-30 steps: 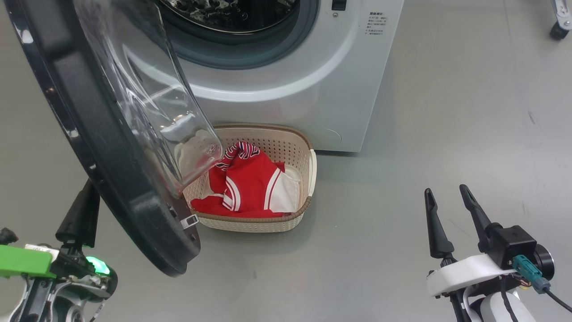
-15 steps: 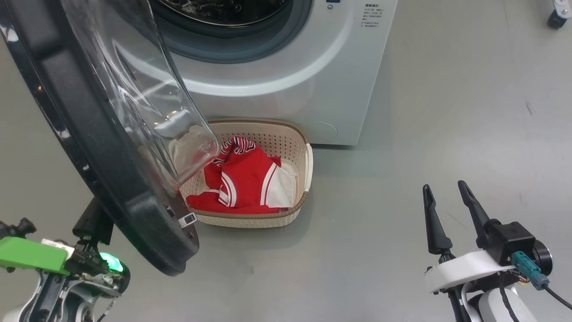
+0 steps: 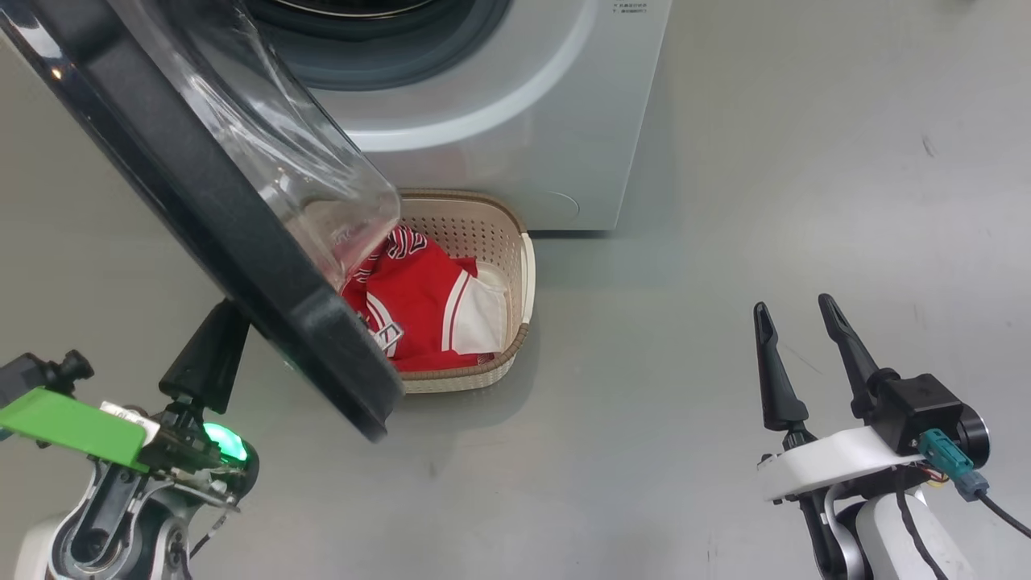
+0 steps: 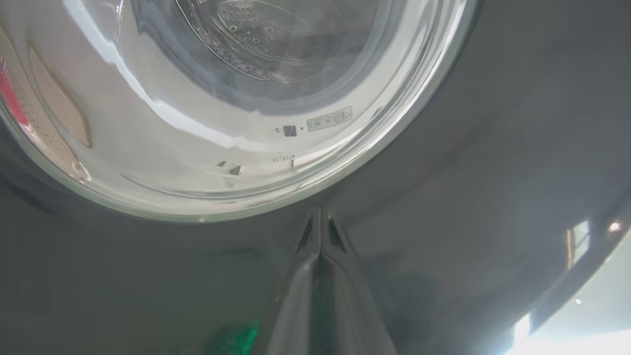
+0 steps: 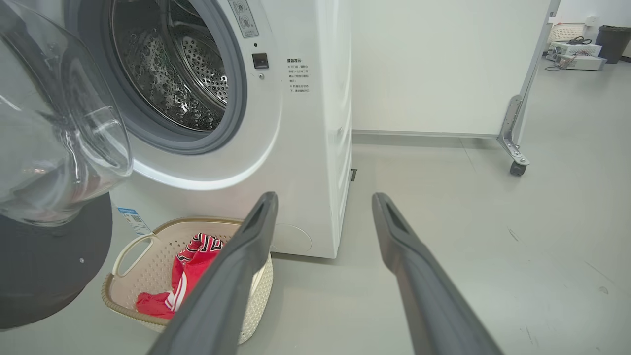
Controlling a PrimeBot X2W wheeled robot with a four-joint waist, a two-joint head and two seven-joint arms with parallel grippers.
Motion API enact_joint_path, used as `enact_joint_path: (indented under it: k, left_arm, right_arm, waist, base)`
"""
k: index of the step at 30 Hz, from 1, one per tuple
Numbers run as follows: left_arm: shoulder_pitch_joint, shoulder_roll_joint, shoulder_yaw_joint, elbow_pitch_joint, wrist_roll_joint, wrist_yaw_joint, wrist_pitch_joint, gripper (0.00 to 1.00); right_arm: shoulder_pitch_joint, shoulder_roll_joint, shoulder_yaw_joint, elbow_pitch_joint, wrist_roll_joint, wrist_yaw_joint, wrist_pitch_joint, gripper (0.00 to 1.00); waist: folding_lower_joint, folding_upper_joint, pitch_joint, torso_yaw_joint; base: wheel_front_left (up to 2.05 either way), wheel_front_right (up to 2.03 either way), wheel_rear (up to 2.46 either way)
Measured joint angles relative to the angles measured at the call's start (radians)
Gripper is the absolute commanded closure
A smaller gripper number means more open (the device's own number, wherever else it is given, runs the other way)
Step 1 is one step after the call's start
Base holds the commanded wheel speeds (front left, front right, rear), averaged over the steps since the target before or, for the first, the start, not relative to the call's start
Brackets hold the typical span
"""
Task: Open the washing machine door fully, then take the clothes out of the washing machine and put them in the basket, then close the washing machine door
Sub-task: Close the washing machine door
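Red clothes point(image 3: 419, 310) are lying in the basket point(image 3: 525, 270), ahead and left of the right gripper's point(image 3: 792, 306) parted jaws. Close up, the left wrist view is catching the left gripper point(image 4: 319, 217), jaws pressed together, tips at the washing machine door's point(image 3: 201, 201) black rim.

The large round washing machine door point(image 3: 242, 258) has a wide black rim with a smooth, glossy finish that carries reflections; its bulging centre bowl point(image 3: 322, 185) is clear glass. The big white washing machine point(image 3: 523, 121) has a smooth, semi-gloss cabinet, a matt grey port seal point(image 5: 240, 98) and a bright perforated steel drum point(image 5: 194, 74). The cream plastic basket point(image 3: 475, 234), near the machine's front, has perforated matt walls and a brown woven-look rim. The bright red clothes point(image 3: 419, 298) in it are soft, creased cloth. The grey floor point(image 3: 725, 242) is smooth with a dull sheen and faint scuffs. The long dark fingers point(image 5: 424, 286) of the right gripper point(image 3: 792, 303) look like matt plastic.
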Motion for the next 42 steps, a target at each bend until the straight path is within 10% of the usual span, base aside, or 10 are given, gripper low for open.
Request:
enact_joint_path:
  k: [42]
  left_arm:
    - [-0.436, -0.017, 0.011, 0.225, 0.016, -0.006, -0.049, 1.00]
  right_arm:
    - [-0.105, 0.040, 0.009, 0.035, 0.007, 0.012, -0.022, 0.00]
  waist:
    - [0.0000, 0.0000, 0.173, -0.270]
  base:
    - [0.00, 0.00, 0.00]
